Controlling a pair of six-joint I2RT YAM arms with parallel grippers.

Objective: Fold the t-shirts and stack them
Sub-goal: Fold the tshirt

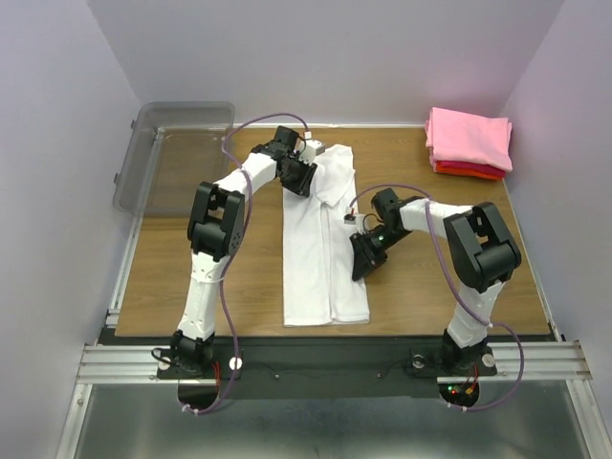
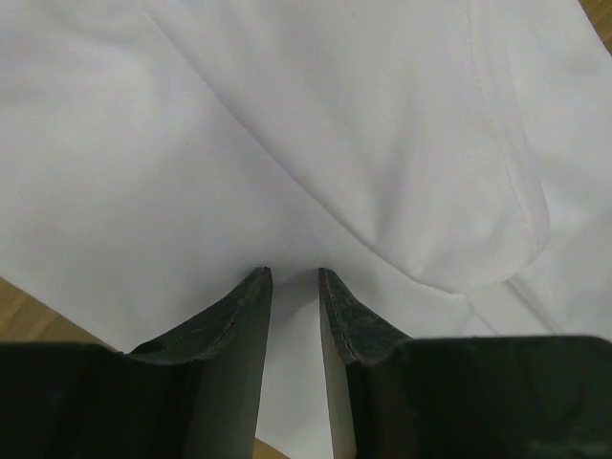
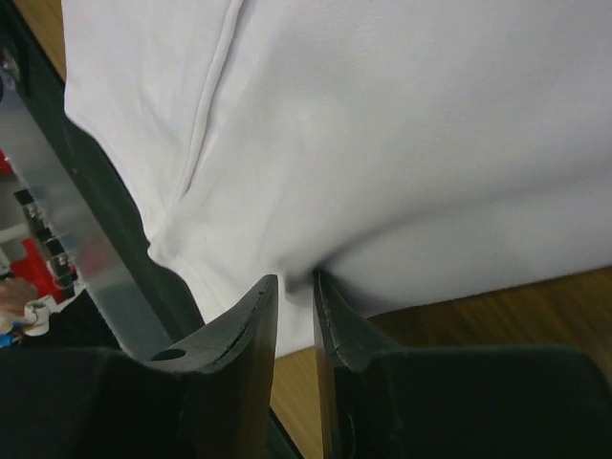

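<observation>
The white t-shirt [image 1: 320,258] lies in the middle of the table as a long narrow strip, folded lengthwise. My left gripper [image 1: 301,177] is at its far left corner, by the shoulder, and is shut on the cloth [image 2: 335,124], which sits between the fingertips of the gripper [image 2: 295,273]. My right gripper [image 1: 361,263] is at the strip's right edge, toward the near end, and pinches a pucker of the white cloth [image 3: 402,124] between the tips of the gripper [image 3: 295,277]. A folded pink t-shirt [image 1: 469,136] lies on a folded red t-shirt [image 1: 467,171] at the far right corner.
A clear grey plastic bin [image 1: 172,153] stands at the far left corner, partly over the table edge. Bare wooden table [image 1: 210,277] shows on both sides of the white shirt. The metal rail [image 3: 67,220] at the table's near edge shows in the right wrist view.
</observation>
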